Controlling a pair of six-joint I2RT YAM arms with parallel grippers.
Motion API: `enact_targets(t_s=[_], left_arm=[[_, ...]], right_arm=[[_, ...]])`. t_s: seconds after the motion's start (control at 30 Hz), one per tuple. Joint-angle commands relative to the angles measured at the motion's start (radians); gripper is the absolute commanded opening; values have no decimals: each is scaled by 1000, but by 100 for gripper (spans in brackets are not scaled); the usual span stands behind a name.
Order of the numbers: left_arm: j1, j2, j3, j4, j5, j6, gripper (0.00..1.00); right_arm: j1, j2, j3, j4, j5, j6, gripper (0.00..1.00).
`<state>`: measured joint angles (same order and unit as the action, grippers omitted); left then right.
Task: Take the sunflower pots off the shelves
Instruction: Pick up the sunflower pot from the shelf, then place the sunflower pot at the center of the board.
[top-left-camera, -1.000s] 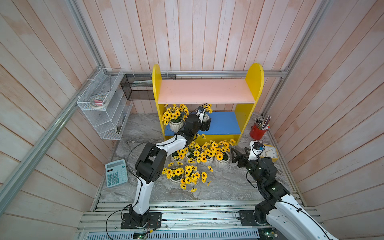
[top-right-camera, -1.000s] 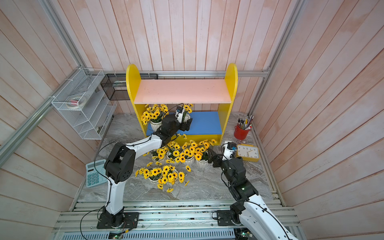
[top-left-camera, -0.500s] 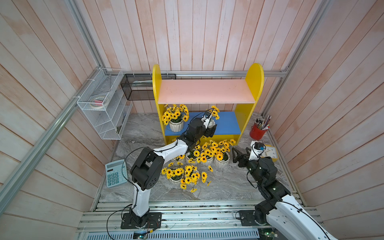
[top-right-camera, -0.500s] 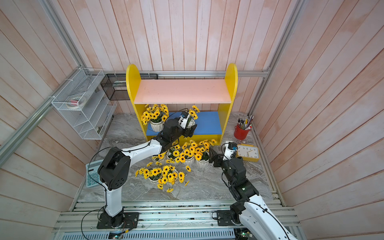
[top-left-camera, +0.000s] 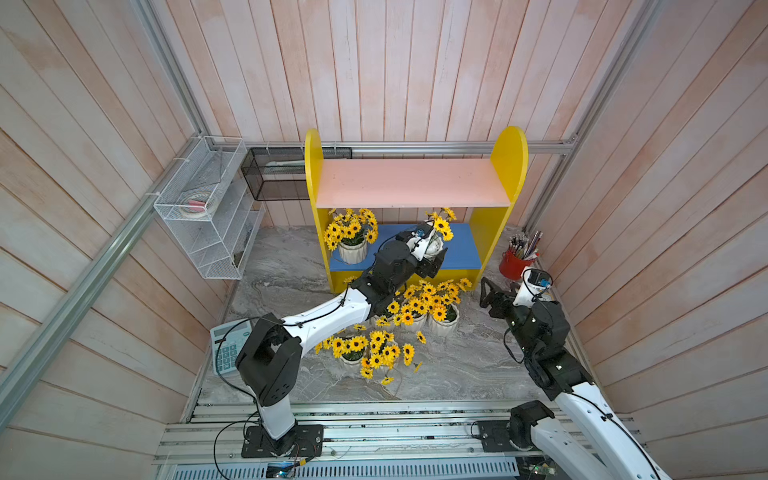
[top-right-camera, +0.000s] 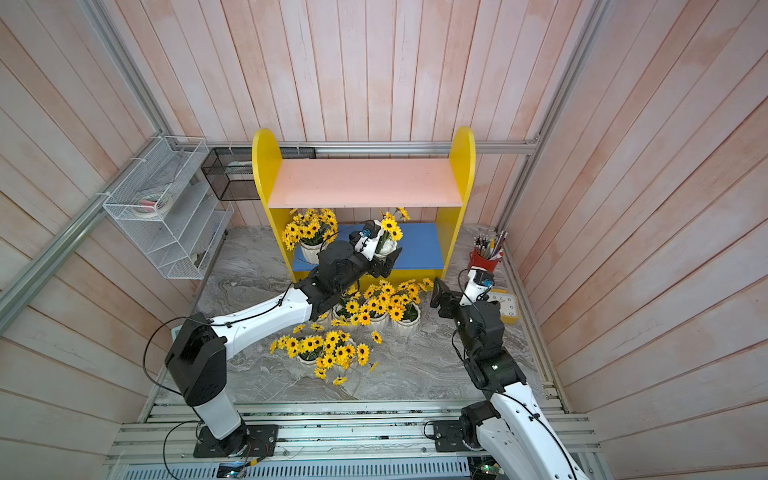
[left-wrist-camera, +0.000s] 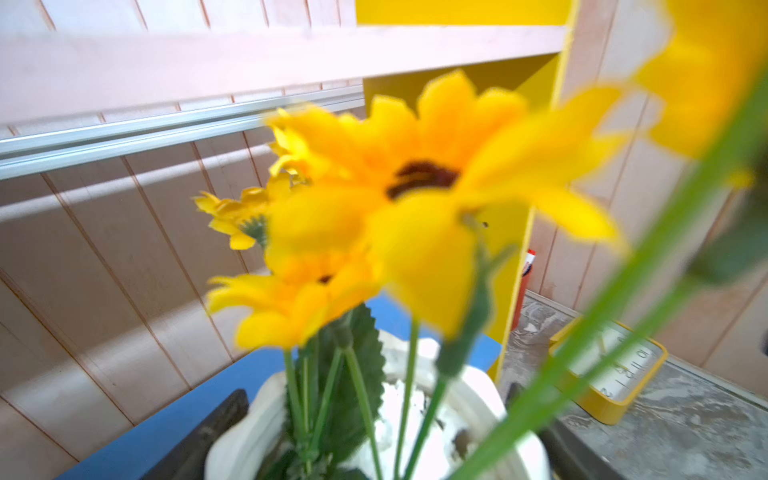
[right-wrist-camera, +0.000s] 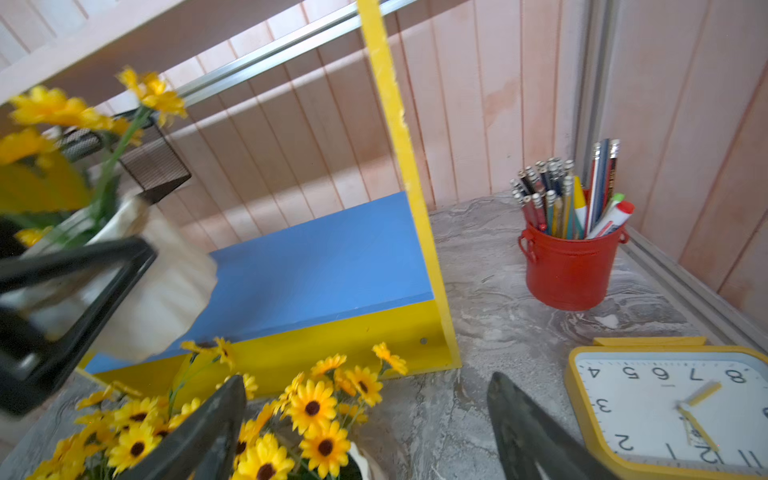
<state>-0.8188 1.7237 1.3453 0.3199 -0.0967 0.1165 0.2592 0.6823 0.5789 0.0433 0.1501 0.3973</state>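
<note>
Our left gripper (top-left-camera: 433, 254) is clamped around a small white ribbed ceramic pot of yellow artificial sunflowers (right-wrist-camera: 166, 291). It holds the pot tilted over the front part of the blue lower board (top-left-camera: 461, 246) of the yellow wooden shelf unit (top-left-camera: 509, 158). A second sunflower pot (top-left-camera: 352, 250) stands upright at that board's other end. We see the other sunflower pots (top-left-camera: 428, 305) clustered on the grey marbled table (top-left-camera: 457, 365) in front of the shelf. Our right gripper (top-left-camera: 491, 296) hovers just beside them, jaws wide and empty, near the yellow-framed clock (right-wrist-camera: 665, 407).

Bright, even light; top views bow at edges; the sunflower pot (left-wrist-camera: 482, 395) blurs close-up.
</note>
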Motion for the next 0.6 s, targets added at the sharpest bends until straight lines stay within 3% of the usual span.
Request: enact_targets(t_s=[0.0, 0.23, 0.43, 0.57], left_arm=[[-74, -114, -69, 44, -78, 21, 0], [-303, -241, -241, 69, -301, -11, 0], [-463, -214, -380, 220, -511, -109, 0], [-516, -150, -441, 356, -547, -149, 0]], right_arm=[[-110, 14, 52, -29, -110, 51, 90], [-372, 34, 68, -14, -301, 124, 90], [-390, 36, 77, -11, -291, 116, 90], [-391, 30, 88, -23, -278, 107, 90]])
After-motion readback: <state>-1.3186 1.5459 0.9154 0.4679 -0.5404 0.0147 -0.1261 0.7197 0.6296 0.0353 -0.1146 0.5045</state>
